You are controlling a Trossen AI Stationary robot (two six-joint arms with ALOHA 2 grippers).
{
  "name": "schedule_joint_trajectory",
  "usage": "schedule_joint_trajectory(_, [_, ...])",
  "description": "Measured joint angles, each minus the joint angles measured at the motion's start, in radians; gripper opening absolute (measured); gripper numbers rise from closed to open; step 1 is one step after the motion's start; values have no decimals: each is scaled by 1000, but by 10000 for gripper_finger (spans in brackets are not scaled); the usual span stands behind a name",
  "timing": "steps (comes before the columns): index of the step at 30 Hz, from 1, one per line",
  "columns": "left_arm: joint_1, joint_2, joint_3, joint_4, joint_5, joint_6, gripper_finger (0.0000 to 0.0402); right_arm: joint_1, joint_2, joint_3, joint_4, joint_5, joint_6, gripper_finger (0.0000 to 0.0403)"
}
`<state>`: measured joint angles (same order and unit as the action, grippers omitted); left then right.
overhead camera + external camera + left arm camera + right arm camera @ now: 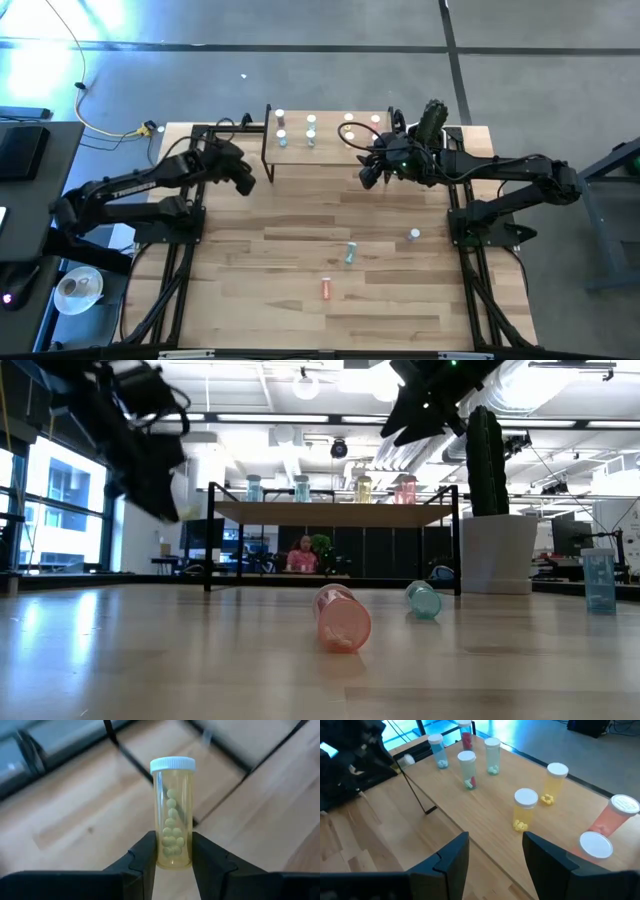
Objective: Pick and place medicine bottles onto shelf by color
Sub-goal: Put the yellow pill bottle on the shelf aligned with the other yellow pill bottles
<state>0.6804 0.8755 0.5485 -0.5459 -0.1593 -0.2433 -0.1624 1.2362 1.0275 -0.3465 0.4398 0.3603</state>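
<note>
Three bottles (pixel 350 252) are loose on the table (pixel 300 330) as we are watching the left gripper (pixel 172 865) clamping a yellow bottle (pixel 173 812) beside the shelf (pixel 330 150), the right gripper (pixel 492 855) hovering wide above it.

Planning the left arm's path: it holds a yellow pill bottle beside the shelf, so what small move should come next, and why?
Probably carry it right, over the shelf, toward the two yellow bottles. The left gripper is shut on the yellow pill bottle, tilted over, left of the shelf. The right gripper hangs open over the shelf's right part, so keep clear of it.
</note>
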Motion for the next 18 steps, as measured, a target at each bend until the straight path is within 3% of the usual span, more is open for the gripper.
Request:
schedule_joint_trajectory(6, [0, -57, 98, -35, -86, 84, 95, 0, 0, 0, 24, -4, -1, 177])
schedule_joint_trajectory(11, [-1, -100, 169, -34, -87, 139, 95, 0, 0, 0, 24, -32, 2, 177])
schedule_joint_trajectory(18, [-1, -134, 201, 17, 94, 196, 96, 30, 3, 0, 108, -82, -44, 177])
